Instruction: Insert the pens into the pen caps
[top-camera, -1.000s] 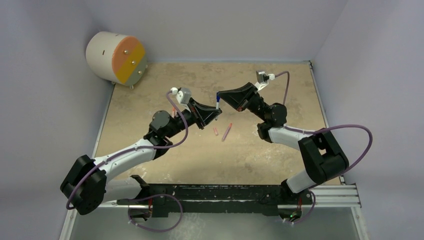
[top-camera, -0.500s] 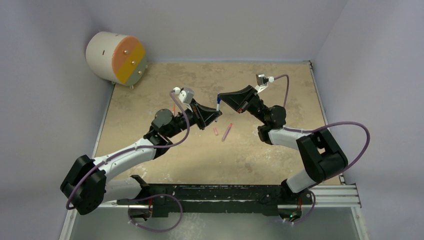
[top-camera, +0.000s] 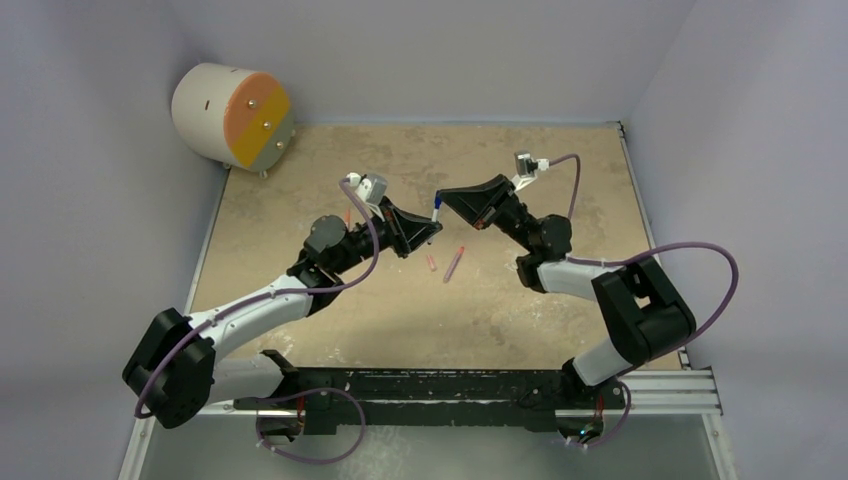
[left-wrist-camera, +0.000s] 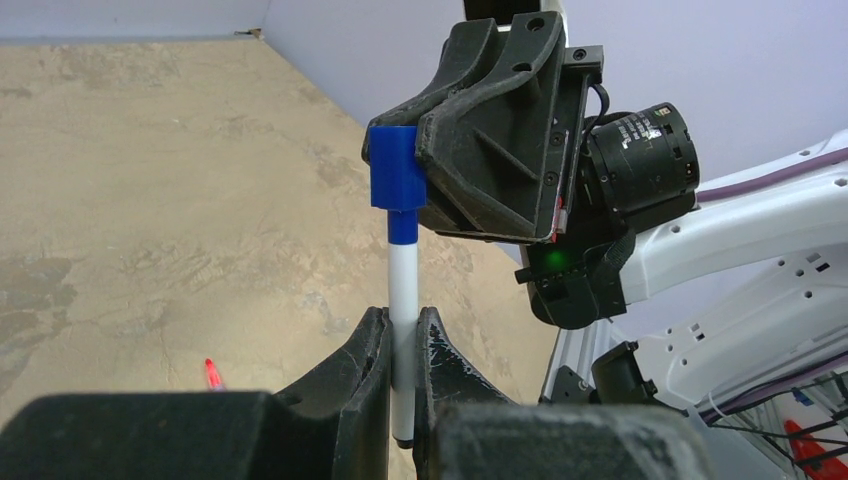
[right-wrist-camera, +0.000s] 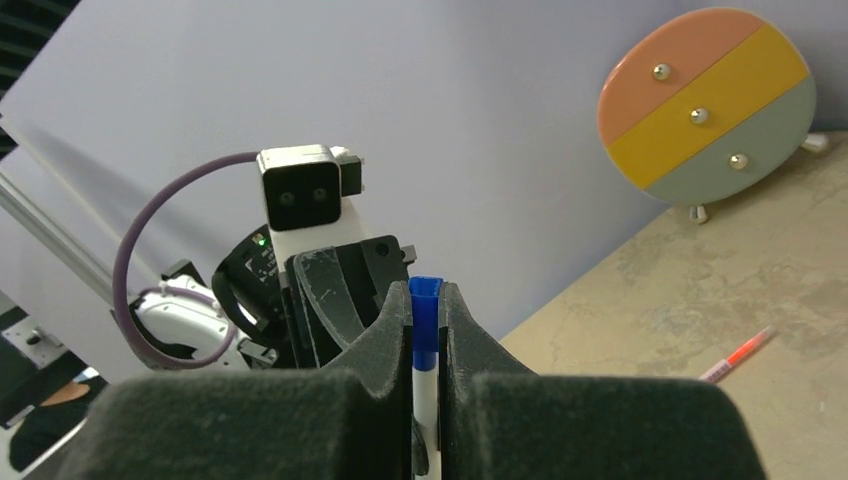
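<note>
Tools of both arms are clenched, and they meet tip to tip above the middle of the bench. The left tool is grasping the white pen at its lower part and holds it upright. The right tool is grasping the blue cap directly above. The pen's blue neck enters the cap from below. I cannot tell if it is fully seated.

At the near edge a black rail carries both bases. The left arm goes forward and to the right, bends at a dark elbow and turns its wrist to the right. The right arm folds at a big black joint, then reaches back to the left with its wrist pointing left.

Between the two arms the near part of the bench is open. Farther in, just before the tools, the pinkish-red cap and the pinkish-mauve pen lie near each other but apart. The orange-red pen lies on the bench beyond the left wrist, partly hidden in the top view.

Beyond the tools the bench is open up to the far wall. Walls close the left, far and right edges. In the far left corner stands a drum with an orange, yellow and grey face, well apart from both arms.
</note>
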